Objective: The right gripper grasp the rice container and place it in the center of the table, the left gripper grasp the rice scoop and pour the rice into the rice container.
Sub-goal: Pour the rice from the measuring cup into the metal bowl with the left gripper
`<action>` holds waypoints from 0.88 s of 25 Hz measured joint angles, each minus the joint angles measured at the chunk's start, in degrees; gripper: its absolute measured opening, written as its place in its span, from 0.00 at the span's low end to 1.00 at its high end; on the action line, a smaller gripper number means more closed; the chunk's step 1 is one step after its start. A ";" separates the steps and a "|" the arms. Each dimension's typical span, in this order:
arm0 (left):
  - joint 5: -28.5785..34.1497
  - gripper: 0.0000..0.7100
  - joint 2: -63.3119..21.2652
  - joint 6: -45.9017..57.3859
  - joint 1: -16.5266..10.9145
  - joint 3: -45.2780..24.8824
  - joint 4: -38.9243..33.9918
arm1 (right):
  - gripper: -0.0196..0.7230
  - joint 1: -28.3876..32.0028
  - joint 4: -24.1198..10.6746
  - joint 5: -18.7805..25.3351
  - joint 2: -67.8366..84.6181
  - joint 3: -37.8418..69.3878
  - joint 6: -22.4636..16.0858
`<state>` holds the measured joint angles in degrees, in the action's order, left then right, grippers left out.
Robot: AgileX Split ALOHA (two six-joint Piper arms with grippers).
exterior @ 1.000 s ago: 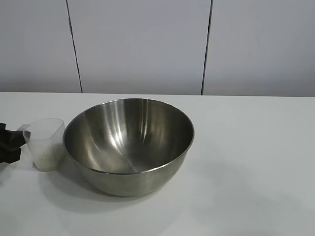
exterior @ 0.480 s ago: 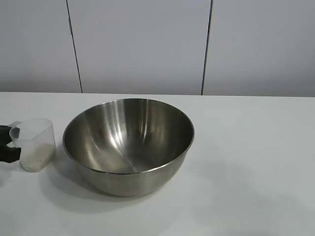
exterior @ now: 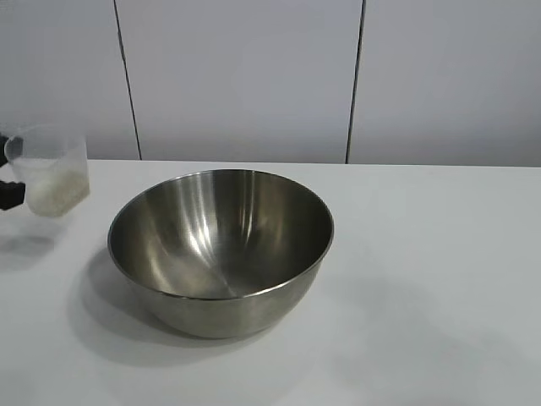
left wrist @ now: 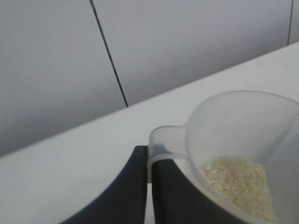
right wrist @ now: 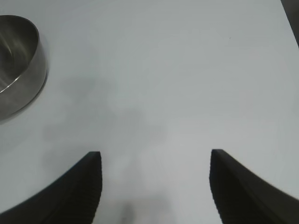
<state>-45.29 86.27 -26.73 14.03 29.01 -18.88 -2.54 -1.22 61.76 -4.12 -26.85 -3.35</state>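
Note:
The rice container [exterior: 220,245], a wide shiny steel bowl, stands empty on the white table [exterior: 423,279] a little left of centre. At the far left the rice scoop [exterior: 52,169], a frosted plastic cup, hangs upright above the table with rice [exterior: 57,190] in its bottom. My left gripper [left wrist: 149,158] is shut on the scoop's [left wrist: 233,135] handle tab, and only a dark sliver of that gripper [exterior: 7,194] shows in the exterior view. The rice [left wrist: 236,179] forms a pale heap inside. My right gripper [right wrist: 155,156] hovers open over bare table, away from the bowl [right wrist: 16,60].
A grey panelled wall [exterior: 245,76] stands behind the table's far edge. White tabletop stretches to the right of the bowl and in front of it.
The scoop slid a little to the left on the table, then rose off it in the left gripper's grip. The bowl and the right gripper have not moved.

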 joint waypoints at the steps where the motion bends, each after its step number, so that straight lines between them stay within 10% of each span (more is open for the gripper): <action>1: 2.26 0.02 -0.66 -2.65 2.12 0.89 1.43 | 0.63 0.00 0.00 0.00 0.00 0.00 0.00; 10: 7.91 0.02 -0.97 -49.36 20.28 5.25 21.91 | 0.63 0.00 0.00 0.00 0.00 0.00 0.00; 22: 2.80 0.02 -0.26 -101.06 26.09 8.43 30.17 | 0.63 0.00 0.00 0.00 0.00 0.00 0.00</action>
<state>-42.49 86.00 -127.79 40.13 37.44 11.29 -2.54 -1.22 61.76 -4.12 -26.85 -3.35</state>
